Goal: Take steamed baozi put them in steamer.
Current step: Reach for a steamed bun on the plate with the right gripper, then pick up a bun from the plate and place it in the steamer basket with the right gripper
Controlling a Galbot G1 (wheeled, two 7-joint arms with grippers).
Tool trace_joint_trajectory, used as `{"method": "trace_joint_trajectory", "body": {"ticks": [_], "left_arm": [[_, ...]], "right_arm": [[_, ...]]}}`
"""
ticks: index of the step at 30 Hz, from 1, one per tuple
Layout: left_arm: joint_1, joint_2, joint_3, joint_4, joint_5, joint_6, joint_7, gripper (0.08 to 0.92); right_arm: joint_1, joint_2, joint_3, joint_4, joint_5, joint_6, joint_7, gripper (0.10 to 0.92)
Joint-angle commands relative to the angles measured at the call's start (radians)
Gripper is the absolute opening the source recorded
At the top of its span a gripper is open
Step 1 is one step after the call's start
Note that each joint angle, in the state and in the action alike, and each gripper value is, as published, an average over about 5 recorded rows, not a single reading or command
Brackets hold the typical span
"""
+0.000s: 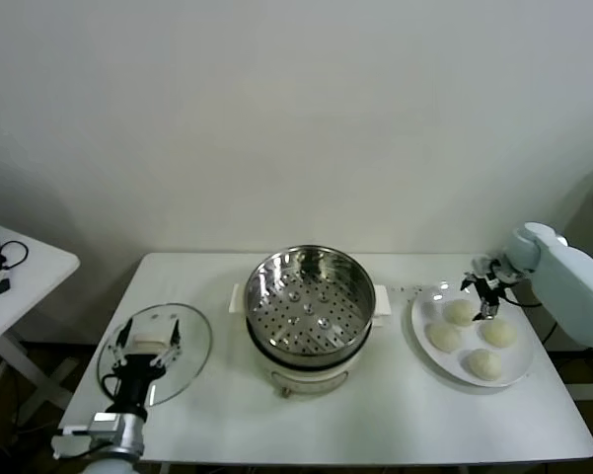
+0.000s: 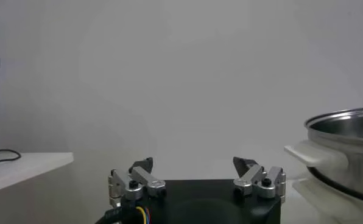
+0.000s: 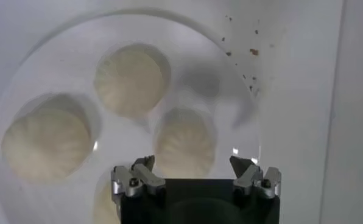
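Several cream-white baozi lie on a white plate (image 1: 424, 306) at the table's right; the rearmost one (image 1: 460, 312) is closest to my right gripper (image 1: 485, 291). That gripper hovers open just above it. In the right wrist view the gripper (image 3: 193, 164) stands wide open over this baozi (image 3: 184, 141), with two more (image 3: 131, 79) (image 3: 45, 143) farther out on the plate (image 3: 59, 67). The steamer (image 1: 306, 306) stands at the table's middle, its perforated tray bare. My left gripper (image 1: 148, 341) rests open at the left, holding nothing; the left wrist view shows it (image 2: 193, 164) beside the steamer (image 2: 346, 152).
A round glass lid (image 1: 183, 346) lies flat on the table's left part under the left gripper. A small side table (image 1: 20, 272) with cables stands at far left. A few crumbs (image 3: 251, 52) dot the table beside the plate.
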State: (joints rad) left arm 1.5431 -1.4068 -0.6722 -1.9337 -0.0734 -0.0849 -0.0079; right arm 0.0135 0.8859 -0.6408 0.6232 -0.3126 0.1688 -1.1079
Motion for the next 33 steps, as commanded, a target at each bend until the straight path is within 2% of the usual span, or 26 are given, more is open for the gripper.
{"method": "trace_joint_trajectory", "body": {"ticks": [1,15,23,29,33], "left_arm": [[0.001,-0.001,-0.004,0.002,0.0,0.001,-0.001,0.823],[0.005,-0.004,-0.019,0.002,-0.002,0.002,-0.008,0.823],[0.005,-0.006,-0.022,0.002,-0.002,0.002,-0.01,0.823],[0.007,-0.006,-0.029,0.002,-0.003,0.002,-0.011,0.823],[0.009,-0.005,-0.035,0.0,-0.006,0.002,-0.011,0.823]], "right_arm": [[0.002,0.065,0.01,-0.082,-0.043,0.01,-0.009,0.823],[-0.002,0.086,0.037,-0.122,-0.076,0.01,-0.018,0.814],[-0.003,0.085,0.047,-0.125,-0.081,0.01,-0.016,0.666],[0.005,0.075,0.042,-0.1,-0.068,0.012,-0.016,0.653],[0.045,0.038,-0.013,-0.005,-0.022,0.015,-0.022,0.653]]}}
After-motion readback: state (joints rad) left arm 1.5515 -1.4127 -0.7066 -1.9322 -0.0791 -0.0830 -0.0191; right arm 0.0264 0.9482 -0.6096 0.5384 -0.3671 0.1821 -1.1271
